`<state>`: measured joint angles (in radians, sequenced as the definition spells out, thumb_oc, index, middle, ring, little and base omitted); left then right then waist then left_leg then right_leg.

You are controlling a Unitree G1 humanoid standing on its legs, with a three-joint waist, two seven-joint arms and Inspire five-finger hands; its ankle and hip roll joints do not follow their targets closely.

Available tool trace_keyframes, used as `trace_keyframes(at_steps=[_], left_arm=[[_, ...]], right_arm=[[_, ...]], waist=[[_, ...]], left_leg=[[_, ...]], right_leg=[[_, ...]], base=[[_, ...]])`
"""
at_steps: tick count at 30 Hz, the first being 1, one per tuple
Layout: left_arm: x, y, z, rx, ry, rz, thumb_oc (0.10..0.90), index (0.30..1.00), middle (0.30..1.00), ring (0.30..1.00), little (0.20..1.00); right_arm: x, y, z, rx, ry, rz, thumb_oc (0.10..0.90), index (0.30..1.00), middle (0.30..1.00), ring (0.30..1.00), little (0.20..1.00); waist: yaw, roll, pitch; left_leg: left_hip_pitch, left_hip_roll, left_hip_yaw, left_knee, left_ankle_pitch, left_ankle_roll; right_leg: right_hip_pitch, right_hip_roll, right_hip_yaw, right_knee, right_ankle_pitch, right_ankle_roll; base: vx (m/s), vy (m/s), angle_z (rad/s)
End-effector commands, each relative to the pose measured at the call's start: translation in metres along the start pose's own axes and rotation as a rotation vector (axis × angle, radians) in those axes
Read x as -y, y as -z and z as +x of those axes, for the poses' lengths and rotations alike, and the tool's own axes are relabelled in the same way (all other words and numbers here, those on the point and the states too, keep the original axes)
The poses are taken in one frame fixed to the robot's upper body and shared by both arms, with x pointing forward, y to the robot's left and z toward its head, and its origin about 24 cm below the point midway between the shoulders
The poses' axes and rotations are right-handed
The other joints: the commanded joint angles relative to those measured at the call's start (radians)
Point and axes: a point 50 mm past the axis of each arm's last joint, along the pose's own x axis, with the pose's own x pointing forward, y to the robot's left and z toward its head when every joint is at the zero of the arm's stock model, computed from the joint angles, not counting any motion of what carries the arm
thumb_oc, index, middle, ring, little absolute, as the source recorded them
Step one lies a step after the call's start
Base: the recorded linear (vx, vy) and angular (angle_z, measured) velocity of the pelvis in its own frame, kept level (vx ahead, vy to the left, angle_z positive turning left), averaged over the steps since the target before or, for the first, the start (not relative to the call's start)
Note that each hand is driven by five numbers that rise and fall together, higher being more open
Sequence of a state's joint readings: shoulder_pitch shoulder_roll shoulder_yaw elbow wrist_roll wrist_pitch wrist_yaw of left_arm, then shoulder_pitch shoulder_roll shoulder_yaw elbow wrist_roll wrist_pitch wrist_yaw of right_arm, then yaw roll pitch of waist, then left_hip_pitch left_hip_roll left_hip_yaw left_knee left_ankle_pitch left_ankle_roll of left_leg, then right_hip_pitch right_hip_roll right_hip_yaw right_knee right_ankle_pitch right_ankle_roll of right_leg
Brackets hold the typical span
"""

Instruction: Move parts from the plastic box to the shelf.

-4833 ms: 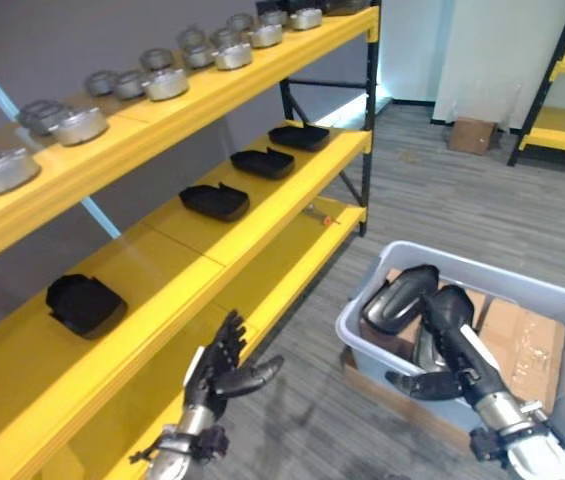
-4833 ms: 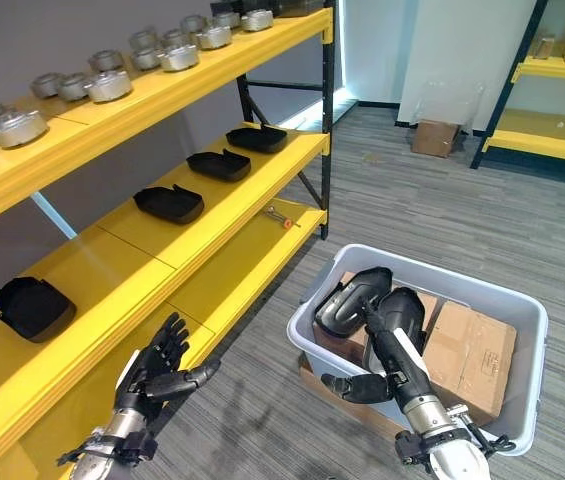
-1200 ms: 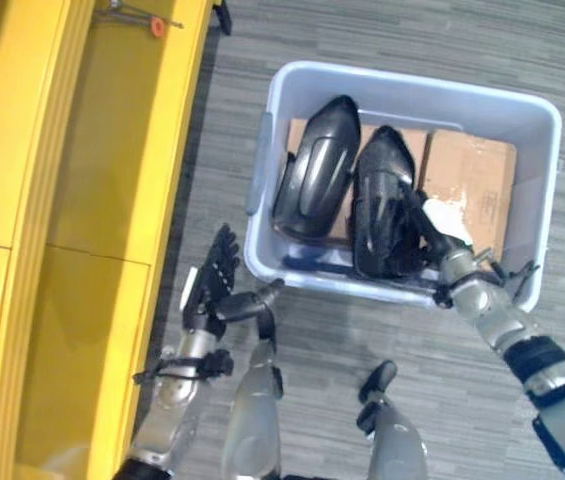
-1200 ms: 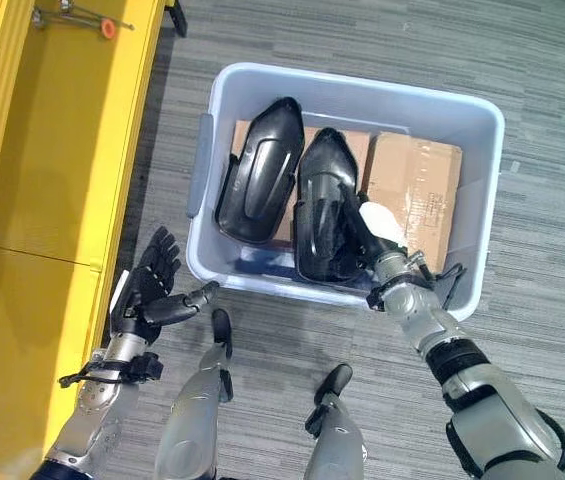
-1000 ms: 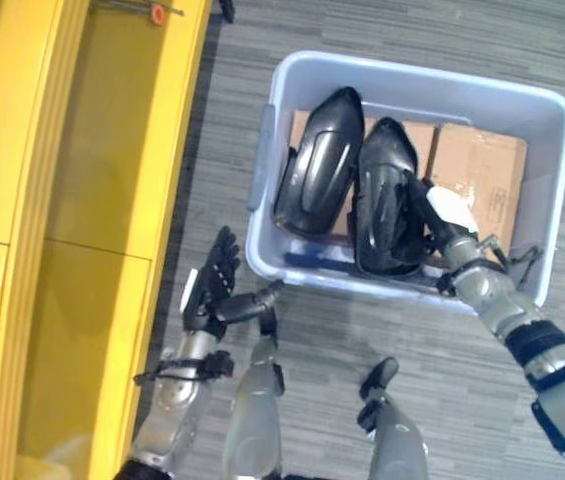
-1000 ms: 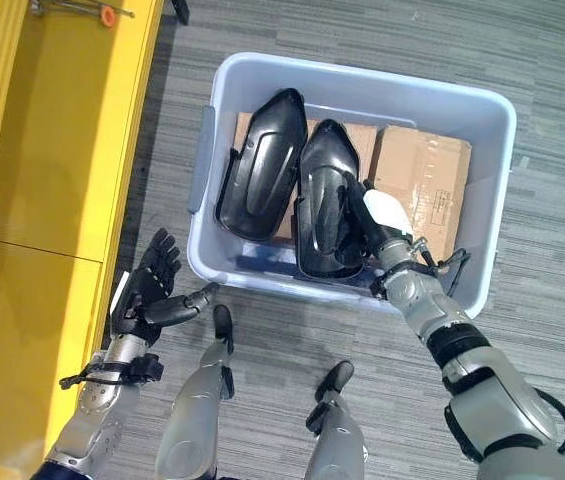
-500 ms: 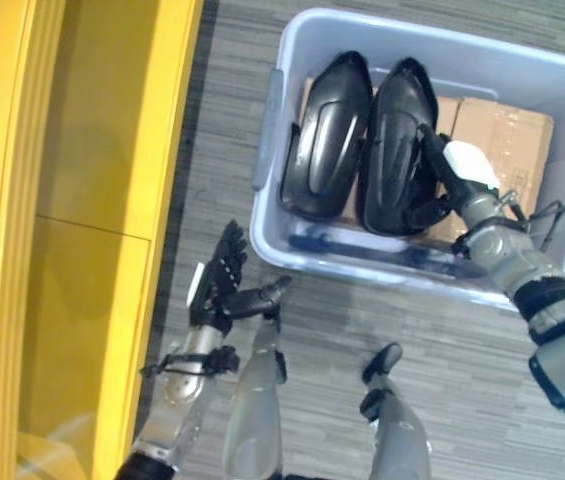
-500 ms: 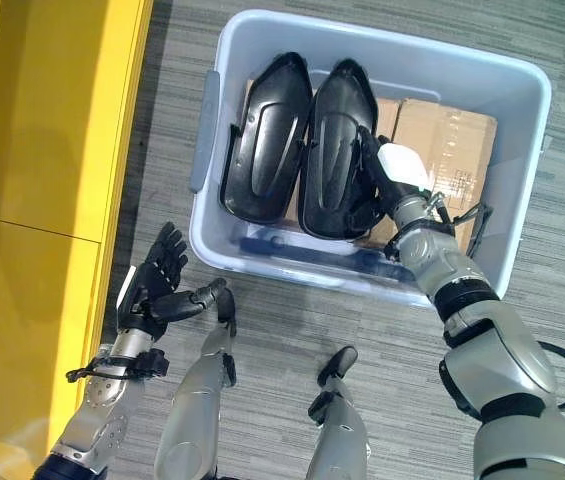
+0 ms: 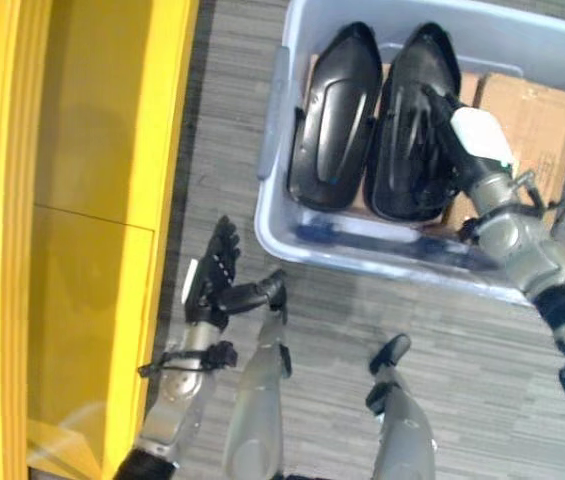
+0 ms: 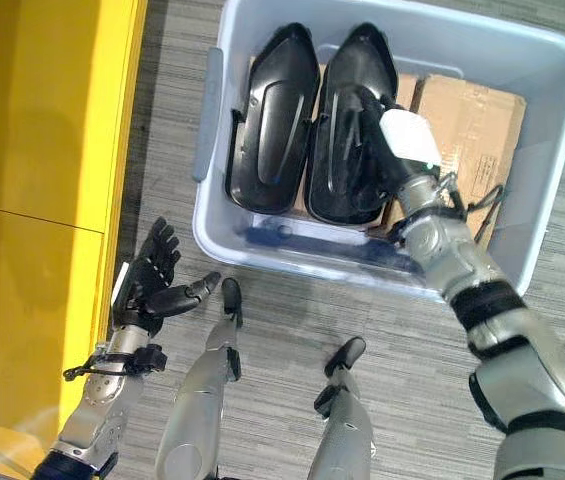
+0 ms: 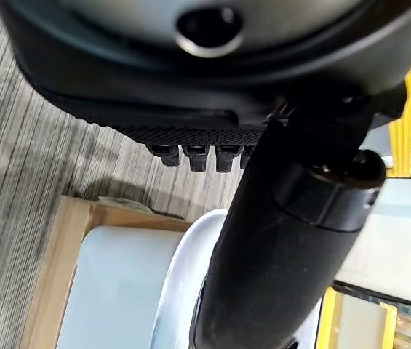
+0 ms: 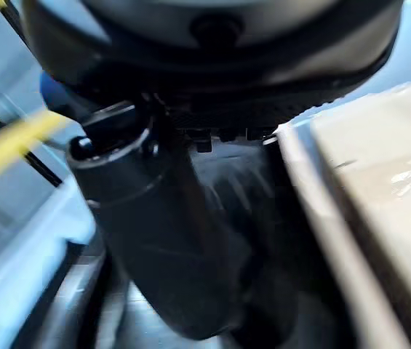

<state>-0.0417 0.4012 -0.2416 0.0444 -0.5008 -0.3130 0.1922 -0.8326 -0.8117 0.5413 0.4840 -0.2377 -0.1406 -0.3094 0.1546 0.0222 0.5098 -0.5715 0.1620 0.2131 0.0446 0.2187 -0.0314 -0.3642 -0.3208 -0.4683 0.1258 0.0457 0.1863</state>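
The pale blue plastic box (image 9: 272,165) stands on the floor and holds two glossy black parts side by side. The left part (image 9: 337,110) lies free. My right hand (image 10: 394,150), with a white cover on its back, rests on the right part (image 9: 402,160), fingers straight along its top and thumb (image 12: 154,240) over its near end. My left hand (image 9: 212,290) hangs open over the floor between the box and the yellow shelf (image 9: 92,200), holding nothing; its thumb (image 11: 285,240) stands out straight.
A brown cardboard piece (image 10: 467,115) lies in the right half of the box, beside the parts. Another cardboard sheet (image 11: 52,269) lies under the box. The shelf's broad yellow boards run along the left, with grey carpet between them and the box.
The camera has tilted, so the box sits higher in view. My right hand is still at about the same place along the right part. The left hand has moved lower.
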Motion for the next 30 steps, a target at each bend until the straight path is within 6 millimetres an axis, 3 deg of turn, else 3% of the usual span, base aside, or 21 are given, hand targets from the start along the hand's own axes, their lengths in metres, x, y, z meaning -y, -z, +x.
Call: trace_keyframes(at_steps=[1, 9, 18, 25, 30], left_arm=[[0.007, -0.04, 0.006, 0.233, 0.013, -0.012, 0.9, 1.0, 1.0, 1.0, 1.0], [0.003, -0.046, 0.001, 0.257, -0.002, 0.012, 0.9, 1.0, 1.0, 1.0, 1.0], [0.0, -0.048, -0.001, 0.269, -0.027, 0.035, 0.9, 1.0, 1.0, 1.0, 1.0], [0.001, -0.05, -0.001, 0.283, -0.033, 0.035, 0.9, 1.0, 1.0, 1.0, 1.0], [0.0, -0.051, -0.003, 0.286, -0.044, 0.045, 0.9, 1.0, 1.0, 1.0, 1.0]], right_arm=[[0.052, -0.015, 0.012, 0.108, 0.218, -0.09, 0.9, 1.0, 1.0, 1.0, 1.0], [0.035, -0.029, -0.013, 0.167, 0.242, 0.013, 0.9, 1.0, 1.0, 1.0, 1.0], [0.019, -0.037, -0.02, 0.175, 0.257, 0.043, 0.9, 1.0, 1.0, 1.0, 1.0], [0.019, -0.042, -0.016, 0.186, 0.285, 0.022, 0.9, 1.0, 1.0, 1.0, 1.0], [0.03, -0.048, -0.019, 0.222, 0.349, -0.018, 0.9, 1.0, 1.0, 1.0, 1.0]], waist=[[-0.023, -0.051, 0.01], [-0.04, -0.067, 0.01], [-0.045, -0.069, 0.01], [-0.045, -0.069, 0.01], [-0.051, -0.074, 0.01]], left_leg=[[0.108, 0.068, 0.013, 0.004, -0.078, -0.103], [0.1, 0.069, 0.015, 0.016, -0.087, -0.099], [0.094, 0.065, 0.017, 0.018, -0.088, -0.096], [0.085, 0.067, 0.019, 0.023, -0.089, -0.096], [0.086, 0.065, 0.021, 0.018, -0.089, -0.095]], right_leg=[[0.011, 0.02, 0.06, -0.012, 0.07, -0.003], [0.005, 0.019, 0.068, -0.012, 0.069, -0.002], [-0.004, 0.019, 0.072, -0.009, 0.068, -0.003], [-0.017, 0.02, 0.077, -0.006, 0.069, -0.002], [-0.021, 0.019, 0.079, -0.007, 0.07, -0.001]], base=[[0.01, -0.006, 0.05], [0.0, 0.0, 0.01], [-0.01, 0.005, -0.03], [0.0, 0.0, 0.0], [0.0, 0.0, 0.0]])
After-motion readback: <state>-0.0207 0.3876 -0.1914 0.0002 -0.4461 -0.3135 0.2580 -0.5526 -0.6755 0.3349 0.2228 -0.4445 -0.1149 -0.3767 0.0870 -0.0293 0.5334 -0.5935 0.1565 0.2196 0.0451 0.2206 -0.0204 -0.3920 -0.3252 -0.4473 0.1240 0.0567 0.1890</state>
